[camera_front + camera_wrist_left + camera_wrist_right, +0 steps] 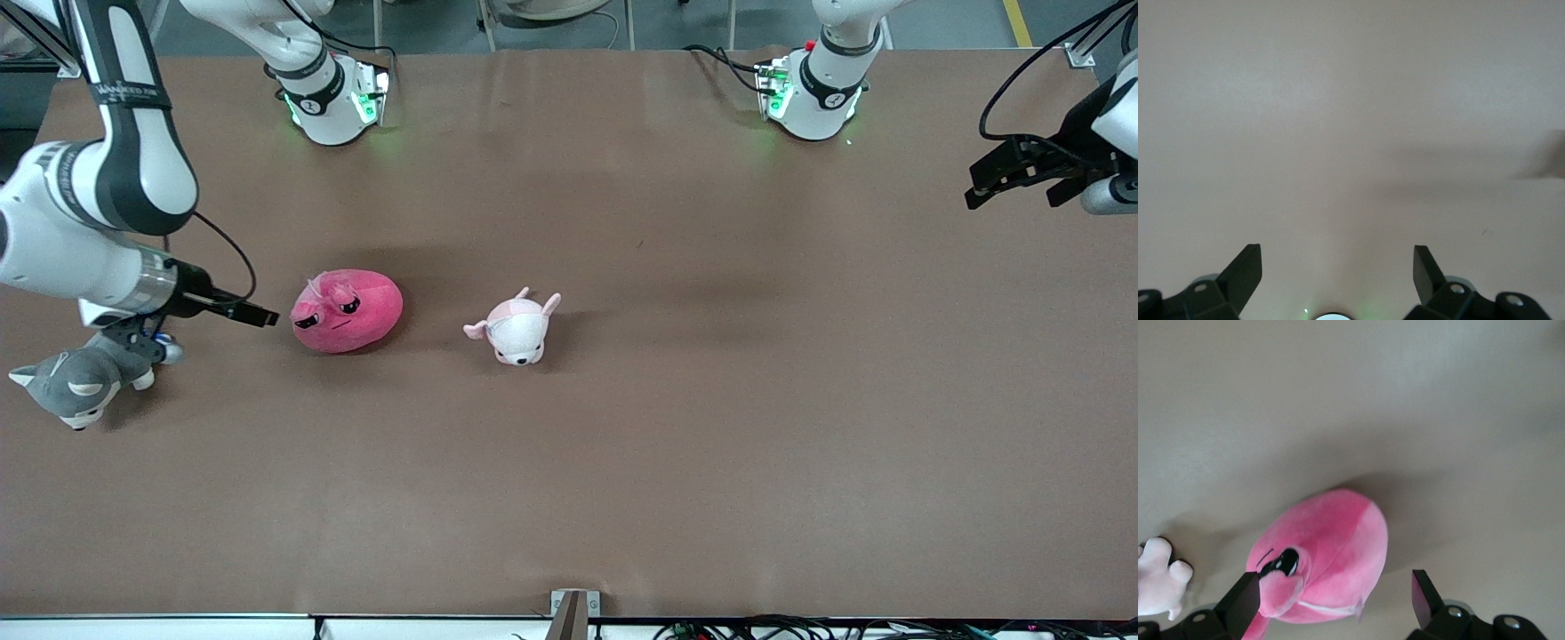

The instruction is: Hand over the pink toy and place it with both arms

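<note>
Brown table [711, 427]: unlabelled pink toy [348, 310], puppy plush [516, 328].

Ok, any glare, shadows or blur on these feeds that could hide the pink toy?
Front view: even light, no glare; pink toy sharp, soft shadow beside it. Right wrist view: toy slightly soft, close between the open right end effector fingers. Left wrist view: bare table with a faint shadow band, left end effector open.
</note>
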Controlling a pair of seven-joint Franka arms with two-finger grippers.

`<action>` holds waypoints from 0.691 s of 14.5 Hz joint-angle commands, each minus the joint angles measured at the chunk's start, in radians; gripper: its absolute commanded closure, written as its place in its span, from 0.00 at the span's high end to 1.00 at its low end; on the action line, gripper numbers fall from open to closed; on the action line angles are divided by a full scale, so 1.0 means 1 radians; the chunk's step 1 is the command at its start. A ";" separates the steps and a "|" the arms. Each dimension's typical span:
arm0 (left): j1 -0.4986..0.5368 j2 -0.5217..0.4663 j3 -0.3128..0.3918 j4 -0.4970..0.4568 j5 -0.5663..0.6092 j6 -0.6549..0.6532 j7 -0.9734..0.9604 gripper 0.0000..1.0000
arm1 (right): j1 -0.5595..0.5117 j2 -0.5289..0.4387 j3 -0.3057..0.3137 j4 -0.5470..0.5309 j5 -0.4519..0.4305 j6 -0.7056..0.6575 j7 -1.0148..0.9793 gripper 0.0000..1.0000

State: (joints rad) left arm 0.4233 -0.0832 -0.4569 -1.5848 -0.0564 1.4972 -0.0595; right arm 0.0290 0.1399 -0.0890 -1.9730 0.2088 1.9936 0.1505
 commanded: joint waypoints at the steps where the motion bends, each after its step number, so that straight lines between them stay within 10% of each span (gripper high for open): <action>1: 0.009 -0.001 0.000 0.009 -0.008 0.014 0.018 1.00 | -0.024 0.003 0.017 0.087 -0.107 -0.018 -0.155 1.00; 10: 0.009 0.068 -0.002 0.100 0.023 0.003 0.012 1.00 | -0.037 0.038 0.017 0.426 -0.210 -0.318 -0.177 1.00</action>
State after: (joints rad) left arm 0.4256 -0.0289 -0.4521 -1.5141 -0.0518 1.5121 -0.0592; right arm 0.0184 0.1475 -0.0876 -1.6387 0.0176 1.7383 -0.0124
